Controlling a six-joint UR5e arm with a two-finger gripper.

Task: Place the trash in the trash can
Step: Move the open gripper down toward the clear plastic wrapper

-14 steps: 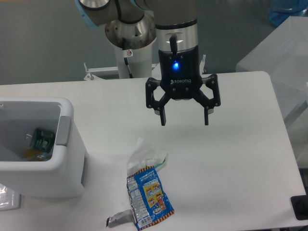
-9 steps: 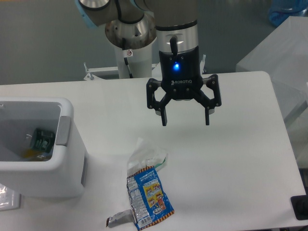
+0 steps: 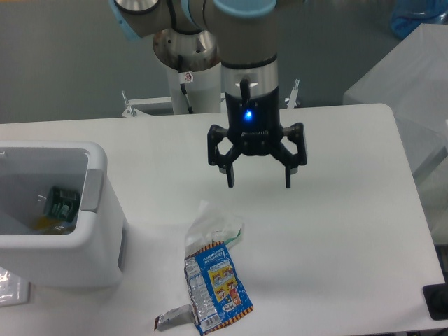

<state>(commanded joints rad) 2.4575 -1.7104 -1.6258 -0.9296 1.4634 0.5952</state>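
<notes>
Since the earlier frames my gripper has shifted a little toward the trash can and looks slightly lower over the table; the litter and the bin lie where they did. From the one fixed camera, I see the two fingers spread wide with nothing between them, hanging in the air above the tabletop and touching nothing. A blue light glows on the gripper body.

Taking the trash can as my landmark: it sits at the left edge of the view, a boxy white bin with a thick rim and grey inner walls. Inside it I can make out a dark green packet and something yellowish beside it, too small to name. The remaining trash lies on the table to the right of the bin and nearer the camera. The crumpled clear plastic wrapper with its green strip is closest to the gripper, below the fingertips and a bit toward the bin. The blue foil snack packet touches or overlaps the wrapper's near edge. The small silver wrapper lies at the blue packet's lower left corner, nearest the camera. The gripper stands well apart from the bin.
</notes>
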